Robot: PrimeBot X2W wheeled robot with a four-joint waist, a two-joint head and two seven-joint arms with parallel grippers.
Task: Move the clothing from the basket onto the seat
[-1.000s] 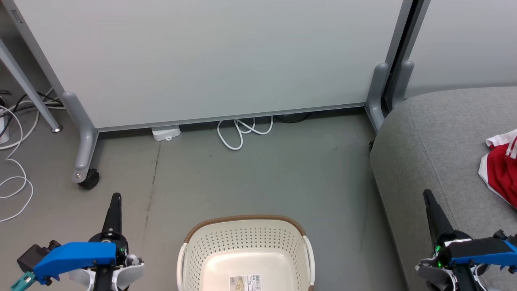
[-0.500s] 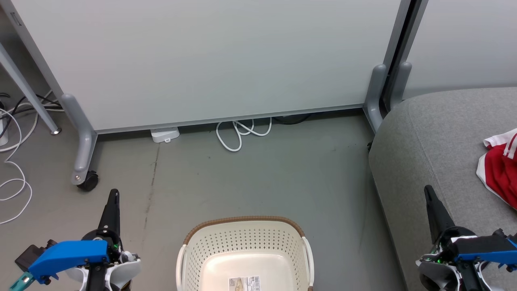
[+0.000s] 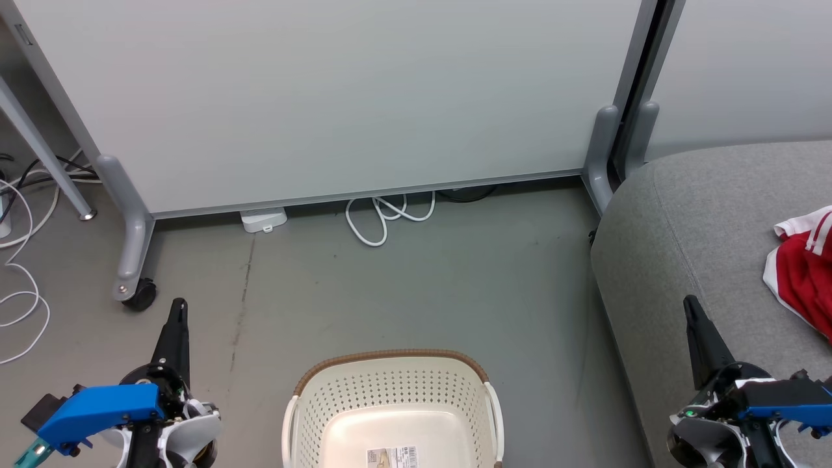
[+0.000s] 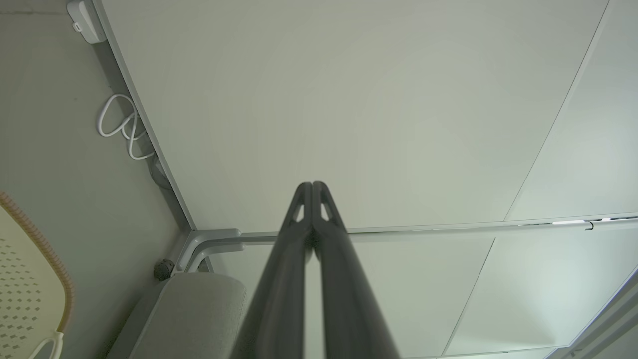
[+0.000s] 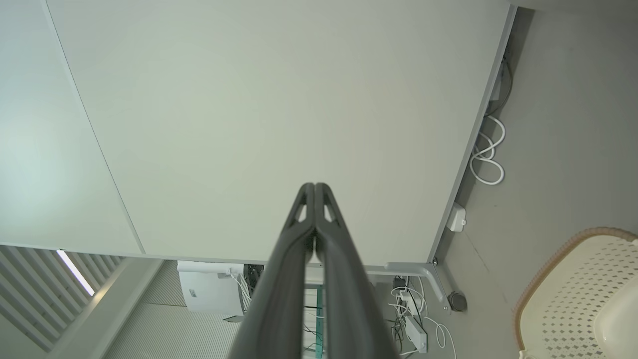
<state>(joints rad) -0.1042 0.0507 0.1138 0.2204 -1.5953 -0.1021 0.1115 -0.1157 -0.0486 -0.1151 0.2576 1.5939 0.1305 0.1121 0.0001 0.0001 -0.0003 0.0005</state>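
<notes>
Clothing [image 3: 801,279] cut by right edge; basket [image 3: 390,355] cropped below.

A pale wheeled partition [image 3: 325,97] stands on grey floor [image 3: 422,292], white cable [image 3: 388,214] coiled beneath.

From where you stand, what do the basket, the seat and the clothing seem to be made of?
The basket looks like cream moulded plastic, slightly glossy, its wall pierced with rows of holes; its brown rim looks woven, perhaps imitation. The seat seems upholstered in matte grey fabric, with a stitched seam. The clothing looks like soft red textile with white trim, lying crumpled.
</notes>
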